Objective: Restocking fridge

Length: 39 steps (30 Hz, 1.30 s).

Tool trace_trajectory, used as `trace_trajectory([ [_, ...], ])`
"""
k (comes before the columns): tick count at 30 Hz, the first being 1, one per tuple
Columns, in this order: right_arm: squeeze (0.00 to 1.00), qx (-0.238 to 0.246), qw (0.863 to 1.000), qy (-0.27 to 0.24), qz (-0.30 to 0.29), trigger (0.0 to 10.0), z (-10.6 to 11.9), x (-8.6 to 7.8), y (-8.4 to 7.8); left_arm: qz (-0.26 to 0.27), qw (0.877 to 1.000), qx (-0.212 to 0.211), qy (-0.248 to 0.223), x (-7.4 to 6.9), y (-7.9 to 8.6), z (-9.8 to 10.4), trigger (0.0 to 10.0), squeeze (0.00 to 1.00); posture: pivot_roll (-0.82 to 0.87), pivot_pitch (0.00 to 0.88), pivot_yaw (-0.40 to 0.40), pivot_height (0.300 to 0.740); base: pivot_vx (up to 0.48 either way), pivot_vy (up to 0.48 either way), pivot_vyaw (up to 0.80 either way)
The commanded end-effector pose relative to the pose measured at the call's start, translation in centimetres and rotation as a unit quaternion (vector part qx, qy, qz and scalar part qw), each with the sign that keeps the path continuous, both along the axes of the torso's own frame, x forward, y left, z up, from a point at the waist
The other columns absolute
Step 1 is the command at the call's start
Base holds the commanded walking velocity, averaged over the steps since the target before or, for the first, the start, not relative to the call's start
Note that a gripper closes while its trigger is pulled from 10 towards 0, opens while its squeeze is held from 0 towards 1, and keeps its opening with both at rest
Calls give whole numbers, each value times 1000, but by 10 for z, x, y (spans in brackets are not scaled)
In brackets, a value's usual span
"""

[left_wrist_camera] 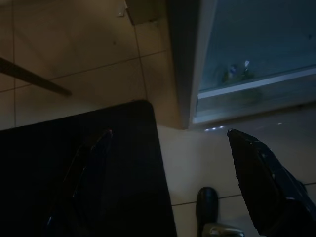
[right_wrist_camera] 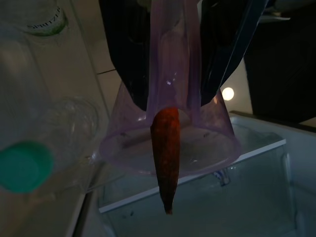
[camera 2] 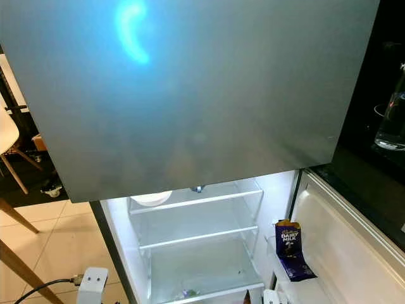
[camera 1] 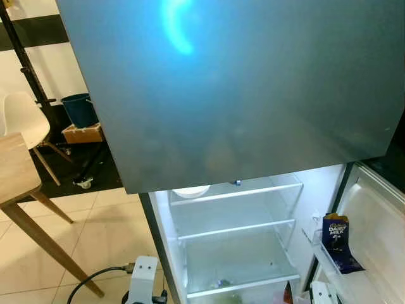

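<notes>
An open fridge with lit glass shelves stands on a tiled floor, a wooden table and white chair to the left. A chocolate bag sits in the door shelf. The right gripper clasps a clear cup holding a carrot beside bottles. The left gripper hangs with fingers spread over the floor

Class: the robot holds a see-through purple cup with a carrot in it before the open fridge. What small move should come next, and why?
Probably ease the right gripper, shut on the see-through purple plastic cup holding the orange carrot, forward toward a bare glass fridge shelf, since the fridge door stands open.
</notes>
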State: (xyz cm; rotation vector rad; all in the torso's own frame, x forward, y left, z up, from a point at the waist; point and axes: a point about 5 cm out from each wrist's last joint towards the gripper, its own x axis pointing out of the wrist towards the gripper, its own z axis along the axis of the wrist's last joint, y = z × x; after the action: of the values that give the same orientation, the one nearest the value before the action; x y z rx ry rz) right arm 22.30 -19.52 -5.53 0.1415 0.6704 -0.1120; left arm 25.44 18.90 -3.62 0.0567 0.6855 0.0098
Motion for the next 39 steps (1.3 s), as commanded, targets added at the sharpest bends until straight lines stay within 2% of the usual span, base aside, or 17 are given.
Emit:
trace_trajectory([
  [1,0,-7,999,-34,5,10000,13,17,-1,1,1000,-1,2,0,-1,-1,10000,0,-12,0,37,740,0,0,0],
  [4,0,-5,1000,-29,-2,10000,11,15,-4,-6,1000,11,5,0,1,-1,10000,0,-7,0,25,740,0,0,0],
  [8,0,-9,1000,-14,3,10000,7,9,-4,19,1000,12,13,-4,9,-3,10000,0,-21,0,44,740,0,0,0],
  [11,0,-8,1000,-12,-2,10000,5,6,-7,6,1000,20,17,-5,9,-4,10000,0,-14,0,36,740,0,0,0],
  [14,0,-8,1000,-9,-3,10000,4,3,-8,15,1000,16,17,-6,10,-4,10000,0,-14,0,44,740,0,0,0],
  [23,0,-7,1000,-16,-5,10000,5,4,-8,24,1000,11,10,-3,9,-2,10000,0,-29,0,57,740,0,0,0],
  [26,0,-6,1000,-27,-9,10000,8,8,-9,10,1000,6,4,1,5,1,10000,0,-33,3,54,740,0,0,0],
  [29,0,-10,1000,-17,-9,10000,6,5,-10,28,999,12,10,1,8,0,10000,0,-33,0,70,740,0,0,0],
  [31,0,-9,1000,-20,-11,10000,6,5,-10,24,1000,10,8,1,8,0,10000,0,-37,0,77,740,0,0,0],
  [34,0,-2,999,-27,-25,10000,8,7,-11,-15,1000,22,11,3,3,1,10000,0,-35,23,67,740,0,0,0],
  [39,0,-3,1000,-19,-20,10000,4,2,-7,11,1000,15,13,1,9,0,10000,0,-44,0,88,740,0,0,0],
])
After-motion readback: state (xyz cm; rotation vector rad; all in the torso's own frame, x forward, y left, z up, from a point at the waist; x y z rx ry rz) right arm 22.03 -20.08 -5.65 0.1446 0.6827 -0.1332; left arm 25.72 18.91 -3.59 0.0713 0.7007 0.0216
